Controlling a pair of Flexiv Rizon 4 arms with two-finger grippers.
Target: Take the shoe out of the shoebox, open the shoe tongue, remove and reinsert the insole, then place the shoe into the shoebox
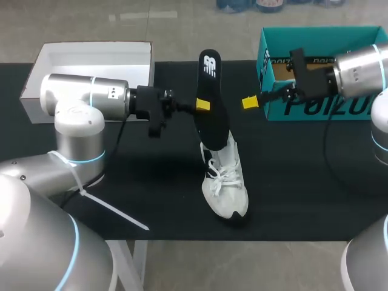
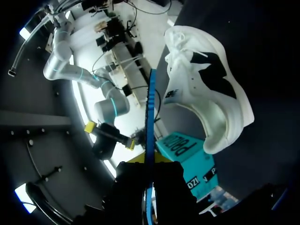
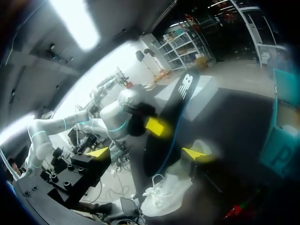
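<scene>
My left tool (image 1: pixel 200 105) clamps insole (image 1: pixel 213 121) mid-length | insole likely light, bendy; lower end at shoe (image 1: pixel 225 182) opening, worktop (image 1: pixel 151 200) middle; hold stiffer waist | my right tool (image 1: pixel 250 103) spread, empty, near shoebox (image 1: pixel 315 108).

Shoe (image 1: pixel 224 182) looks cloth, insole (image 1: pixel 211 91) matt black, shoebox (image 1: pixel 339 110) cardboard, table (image 1: pixel 151 194) matt.

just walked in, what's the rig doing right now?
The left pincer is shut on the black insole, holding it up on end with its lower end at the opening of the white shoe. The shoe lies on the black table, outside the teal shoebox. The right pincer is open and empty beside that box. I can't tell whether the insole is coming out or going back in.
</scene>
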